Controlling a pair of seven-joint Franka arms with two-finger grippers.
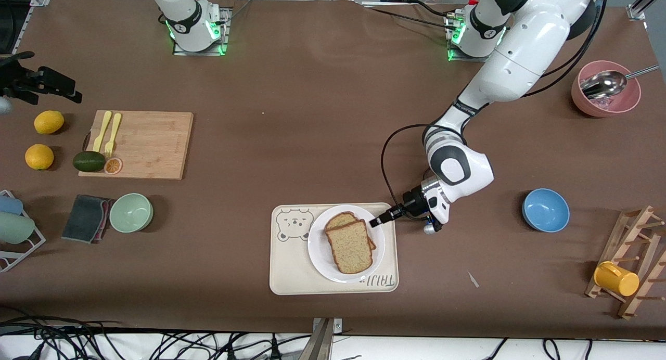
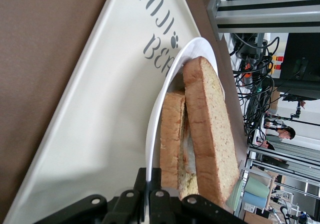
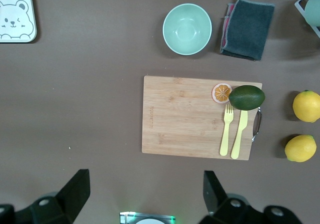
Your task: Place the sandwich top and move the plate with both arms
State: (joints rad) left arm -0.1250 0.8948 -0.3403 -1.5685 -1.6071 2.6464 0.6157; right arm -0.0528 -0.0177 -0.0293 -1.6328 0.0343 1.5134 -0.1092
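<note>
Your sandwich top point(image 1: 351, 248) is already lying on the lower slice, on the plate point(image 1: 318, 251) held tilted over the bear tray point(image 1: 285, 277) on the tabletop, so the plate move looks like what's left. Your left hand point(image 1: 375, 222) is pinched together on the plate's rim at the left arm's end; hold that grip level. Your right hand point(image 3: 145, 196) waits with fingers wide apart above the cutting board point(image 3: 185, 116); I'd bring it to the rim's free edge before lifting higher

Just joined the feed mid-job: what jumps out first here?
The sandwich top already lies on the stack on the plate, which is held tilted over the tray. The left gripper is shut on the plate's rim. The right gripper hangs open above the cutting board.
</note>
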